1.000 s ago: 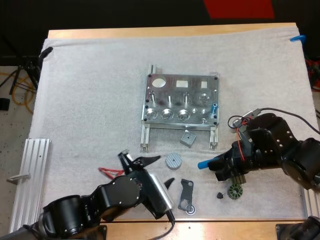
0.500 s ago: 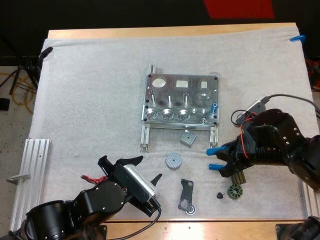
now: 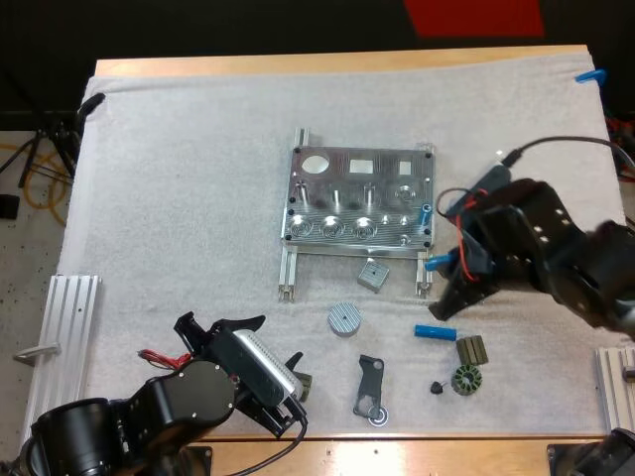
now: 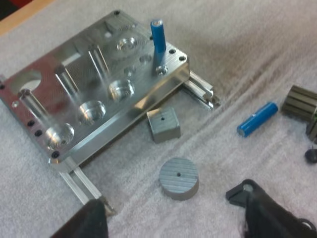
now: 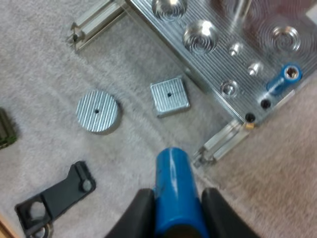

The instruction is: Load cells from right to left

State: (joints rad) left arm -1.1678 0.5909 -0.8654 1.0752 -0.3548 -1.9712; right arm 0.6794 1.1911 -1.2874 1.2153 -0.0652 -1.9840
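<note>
The metal fixture (image 3: 359,198) lies mid-mat, with one blue cylinder (image 3: 425,212) standing upright in its right front hole (image 4: 158,39). My right gripper (image 3: 444,288) hovers just off the fixture's right front corner, shut on a second blue cylinder (image 5: 171,168) whose tip is near the rail end. A third blue cylinder (image 3: 434,332) lies flat on the mat below it (image 4: 257,119). My left gripper (image 3: 220,327) is raised at the front left, open, with nothing between its fingers (image 4: 267,213).
A grey square block (image 3: 372,275) and a grey round disc (image 3: 343,318) sit in front of the fixture. A black bracket (image 3: 370,387) and small dark ring parts (image 3: 466,377) lie near the front edge. An aluminium rail (image 3: 60,337) lies at the left.
My right gripper has moved up and back toward the fixture's right corner with the blue cylinder, uncovering another one on the mat. My left arm has drawn back to the left.
</note>
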